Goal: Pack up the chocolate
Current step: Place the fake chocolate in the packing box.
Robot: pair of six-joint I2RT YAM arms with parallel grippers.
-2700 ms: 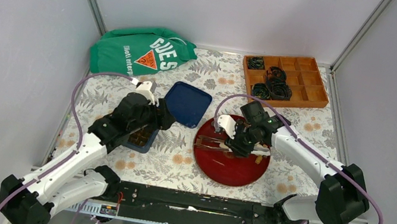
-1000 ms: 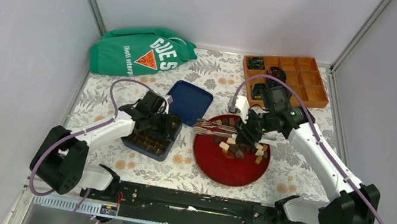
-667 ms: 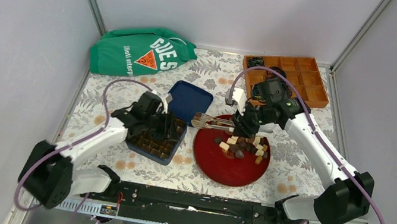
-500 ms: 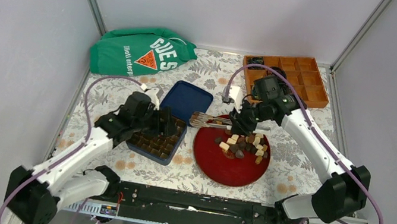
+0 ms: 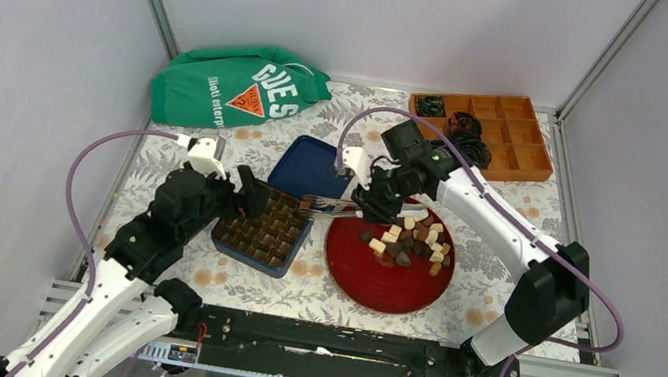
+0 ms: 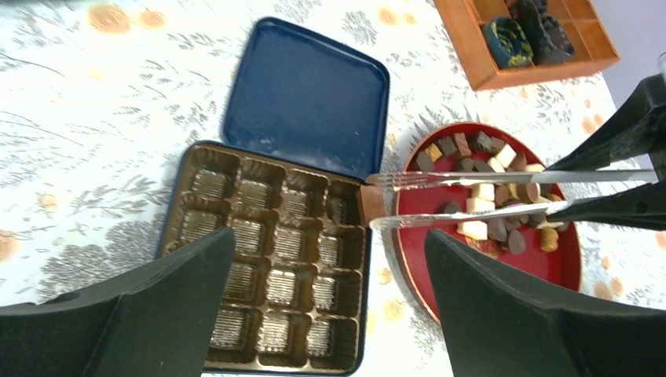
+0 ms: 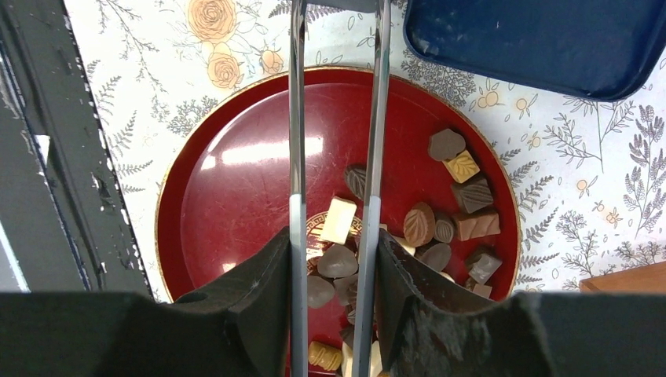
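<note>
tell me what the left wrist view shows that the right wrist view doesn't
Only left wrist: the brown cavity tray, visible cavities empty; a brown chocolate piece between the tips of the tongs; black coiled cables. Only right wrist: the gold emblem, the black base rail. Both: red plate, loose chocolates, blue lid, the right tool clamped on the tongs.

Both arms bent, wrists converging mid-field.
Left arm (image 5: 134, 243) bent at the elbow, left gripper (image 6: 328, 239) spread wide, empty; right arm (image 5: 493, 212) reaching leftward, right gripper (image 5: 369, 197) clamped on metal tongs (image 6: 487, 178).
</note>
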